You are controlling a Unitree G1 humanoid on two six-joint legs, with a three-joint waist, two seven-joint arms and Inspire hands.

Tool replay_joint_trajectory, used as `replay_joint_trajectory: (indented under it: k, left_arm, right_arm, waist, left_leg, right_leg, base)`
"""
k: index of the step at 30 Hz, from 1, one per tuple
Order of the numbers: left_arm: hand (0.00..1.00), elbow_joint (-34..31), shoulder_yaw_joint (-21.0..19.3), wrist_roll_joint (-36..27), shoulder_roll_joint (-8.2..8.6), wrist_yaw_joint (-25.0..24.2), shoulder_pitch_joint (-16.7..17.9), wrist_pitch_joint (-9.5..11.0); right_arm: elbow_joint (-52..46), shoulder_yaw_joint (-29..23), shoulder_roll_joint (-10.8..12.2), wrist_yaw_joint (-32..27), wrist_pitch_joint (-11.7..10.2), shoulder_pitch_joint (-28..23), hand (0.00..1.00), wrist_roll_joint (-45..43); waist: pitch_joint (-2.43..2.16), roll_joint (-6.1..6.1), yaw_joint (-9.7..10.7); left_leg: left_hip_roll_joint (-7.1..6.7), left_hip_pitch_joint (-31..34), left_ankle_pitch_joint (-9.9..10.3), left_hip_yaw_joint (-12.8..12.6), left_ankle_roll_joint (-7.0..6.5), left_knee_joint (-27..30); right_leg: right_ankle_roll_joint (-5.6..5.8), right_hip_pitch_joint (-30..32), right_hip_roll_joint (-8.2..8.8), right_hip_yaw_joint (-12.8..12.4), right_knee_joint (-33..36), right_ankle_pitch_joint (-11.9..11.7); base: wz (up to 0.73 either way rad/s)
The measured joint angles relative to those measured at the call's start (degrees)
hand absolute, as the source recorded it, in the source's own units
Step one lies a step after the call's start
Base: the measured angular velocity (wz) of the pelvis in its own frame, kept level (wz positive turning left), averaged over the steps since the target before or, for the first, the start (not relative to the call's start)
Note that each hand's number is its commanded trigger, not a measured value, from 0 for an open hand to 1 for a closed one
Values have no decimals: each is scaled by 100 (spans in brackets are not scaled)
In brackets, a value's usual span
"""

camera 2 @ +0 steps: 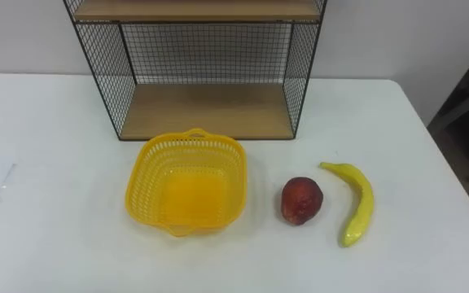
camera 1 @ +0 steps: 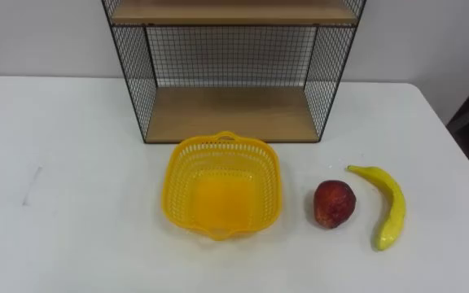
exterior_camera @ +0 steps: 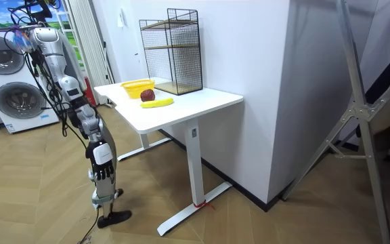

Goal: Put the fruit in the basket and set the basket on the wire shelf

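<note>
White table (camera 1: 72, 163) bearing yellow basket (camera 1: 181, 175), wood floor (exterior_camera: 46, 203), washing machines (exterior_camera: 5, 74) beyond robot, fingers open

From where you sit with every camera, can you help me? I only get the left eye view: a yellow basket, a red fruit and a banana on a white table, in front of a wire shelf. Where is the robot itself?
Observer: It stands on the wooden floor at the side of the table on the room view's left, opposite the wire shelf.
Visitor: What is behind it?
Observer: Two washing machines.
Visitor: Does the shelf go on above my picture?
Observer: Yes, it rises higher, with a further wooden board near its top.
</note>
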State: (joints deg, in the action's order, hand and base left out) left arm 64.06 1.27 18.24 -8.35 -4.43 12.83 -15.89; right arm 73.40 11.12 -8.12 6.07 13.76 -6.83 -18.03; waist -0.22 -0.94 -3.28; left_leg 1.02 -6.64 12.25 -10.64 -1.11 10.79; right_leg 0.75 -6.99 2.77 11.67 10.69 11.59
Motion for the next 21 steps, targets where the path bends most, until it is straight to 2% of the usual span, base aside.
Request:
replay_joint_trajectory:
  k: [6, 12, 17, 19, 21]
  left_arm:
    - [0, 0, -1, -7, 0, 31, 14, 11]
    - [0, 2, -226, -19, 16, 62, 6, 108]
    - [0, 14, -231, -66, 58, 254, 21, 132]
    - [0, 21, -271, -57, 113, 378, 35, 145]
    - [0, 20, -358, -61, 134, 432, 46, 167]
  right_arm:
    - [0, -6, -2, -38, -15, 7, 0, -12]
    - [13, -356, -41, -334, -105, 84, 0, 320]
    - [14, -547, -65, -713, -199, 103, 0, 1137]
    - [16, -575, -115, -942, -192, 69, 0, 1867]
    - [15, -693, -142, -1111, -198, 17, 0, 2498]
  waist:
    - [1, -1, 2]
    - [10, 16, -15]
    - [24, 42, -12]
    - [55, 48, -12]
    - [58, 47, -13]
  left_leg:
    - [0, -2, 0, 0, 0, 3]
    - [1, -14, 0, -1, 0, -4]
    - [3, -11, 0, -2, 0, -9]
    - [3, -13, 0, -5, 1, -27]
    - [11, -38, 2, -33, 5, -50]
  right_leg:
    - [0, 0, 3, -1, 1, 0]
    - [0, 2, 0, -10, 1, 0]
    - [0, -4, -7, -25, -14, 0]
    - [0, 3, -11, -37, -15, 0]
    - [0, 3, -22, -61, -16, 0]
  base:
    - [0]
    - [0]
    - [0]
    - [0]
    - [-8]
